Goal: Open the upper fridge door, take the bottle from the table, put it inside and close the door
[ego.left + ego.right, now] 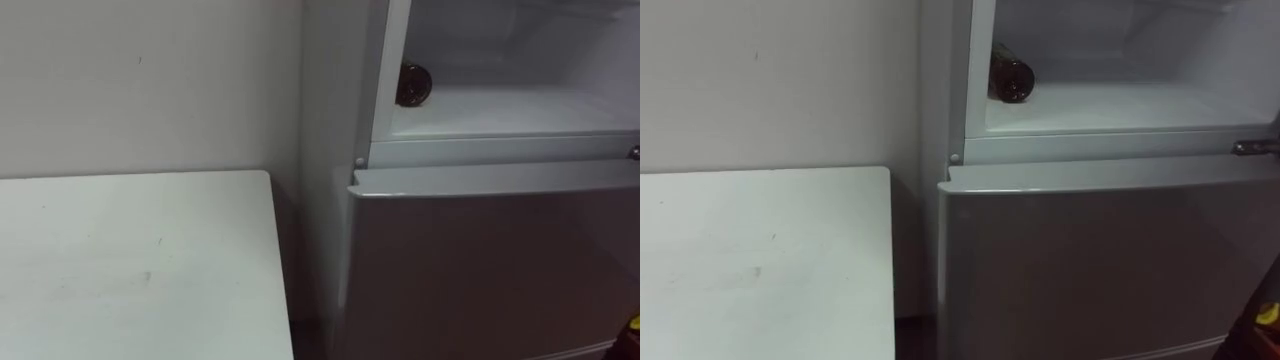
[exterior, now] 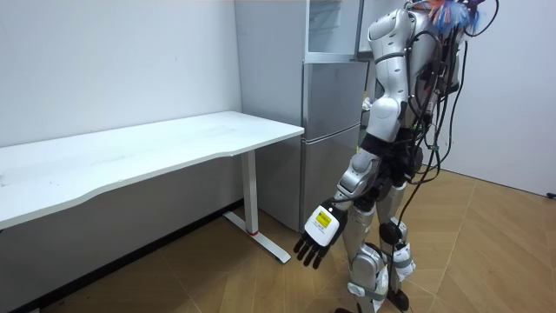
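Note:
A dark brown bottle (image 1: 414, 84) lies on its side at the left of the upper fridge compartment (image 1: 520, 110), its round base turned toward me. The compartment stands open and its white floor is otherwise bare. In the room view I stand close in front of the grey fridge (image 2: 330, 130). My left hand (image 2: 318, 235) hangs low beside my leg, fingers relaxed and holding nothing. A dark sliver with a yellow spot at the lower right edge of the eye views looks like my right hand (image 1: 1267, 318).
The lower fridge door (image 1: 490, 270) is closed, its top edge just below the open compartment. A white table (image 1: 130, 260) stands to the left of the fridge against the wall, with a narrow gap between them. Wooden floor (image 2: 486, 252) lies behind me.

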